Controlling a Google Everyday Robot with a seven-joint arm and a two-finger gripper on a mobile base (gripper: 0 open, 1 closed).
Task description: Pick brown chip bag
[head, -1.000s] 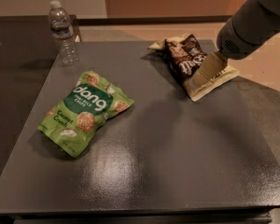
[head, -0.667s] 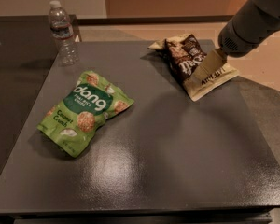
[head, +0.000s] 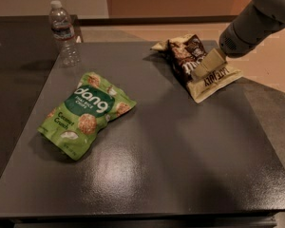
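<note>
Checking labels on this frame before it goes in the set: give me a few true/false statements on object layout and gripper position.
1. The gripper is at the brown chip bag, on the far right part of the table. True.
2. The green dang bag touches the brown chip bag. False: bare table separates them, and the green bag lies well to the left.
3. The water bottle stands upright at the table's far left corner. True.
4. The water bottle lies on its side on the green dang bag. False: it stands upright, apart from that bag and behind it.
</note>
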